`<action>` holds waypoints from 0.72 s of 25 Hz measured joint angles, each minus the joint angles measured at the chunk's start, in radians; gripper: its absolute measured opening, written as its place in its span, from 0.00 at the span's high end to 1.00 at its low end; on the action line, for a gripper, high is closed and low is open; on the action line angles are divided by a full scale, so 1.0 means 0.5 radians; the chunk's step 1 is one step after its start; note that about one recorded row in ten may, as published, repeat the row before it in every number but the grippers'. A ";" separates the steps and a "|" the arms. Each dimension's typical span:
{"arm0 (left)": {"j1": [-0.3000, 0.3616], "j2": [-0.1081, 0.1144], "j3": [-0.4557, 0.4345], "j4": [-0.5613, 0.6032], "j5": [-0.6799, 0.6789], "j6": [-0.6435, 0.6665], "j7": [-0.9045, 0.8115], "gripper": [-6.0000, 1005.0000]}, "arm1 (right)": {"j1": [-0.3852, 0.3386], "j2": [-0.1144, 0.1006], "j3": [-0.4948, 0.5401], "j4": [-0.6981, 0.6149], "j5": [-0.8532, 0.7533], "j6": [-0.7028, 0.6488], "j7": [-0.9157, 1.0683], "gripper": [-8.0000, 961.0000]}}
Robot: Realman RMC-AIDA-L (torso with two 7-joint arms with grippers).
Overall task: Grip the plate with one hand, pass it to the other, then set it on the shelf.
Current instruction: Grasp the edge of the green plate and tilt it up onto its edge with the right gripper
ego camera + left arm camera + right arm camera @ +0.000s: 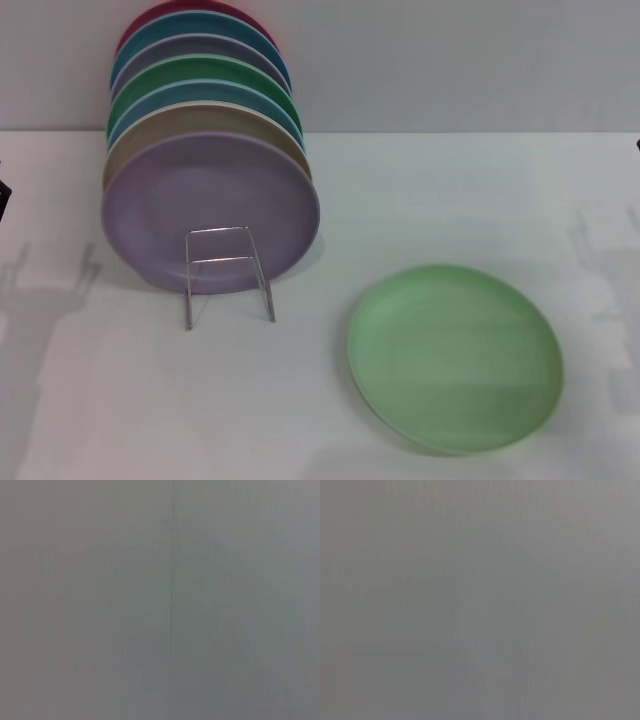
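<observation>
The pale mint-green plate (455, 355) lies flat on the white table, at the front right in the head view. The shelf (228, 275), a thin silvery wire rack, stands left of it, with a row of upright plates leaning in it; the front one is lavender (210, 212). No gripper fingers show in the head view; only a dark sliver of an arm sits at the far left edge (4, 198) and another at the far right edge (637, 145). Both wrist views show only a plain grey surface.
Behind the lavender plate stand several more plates (205, 90) in tan, blue, green, grey and red. The white table (450, 200) runs back to a pale wall. Open tabletop lies between the rack and the mint plate.
</observation>
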 joint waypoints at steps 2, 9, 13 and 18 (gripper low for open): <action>-0.003 0.002 -0.003 0.000 0.000 -0.001 0.000 0.19 | 0.001 0.000 0.000 0.000 0.001 -0.005 0.000 0.29; -0.019 0.005 -0.049 0.009 0.000 -0.005 0.000 0.19 | -0.008 0.000 0.000 0.000 0.002 -0.010 -0.005 0.29; -0.026 0.004 -0.051 0.016 0.000 -0.006 0.000 0.19 | -0.020 0.000 0.000 0.009 0.003 -0.011 -0.089 0.29; -0.030 0.004 -0.052 0.019 0.002 -0.005 0.000 0.19 | -0.021 0.005 0.000 0.096 0.003 -0.012 -0.499 0.29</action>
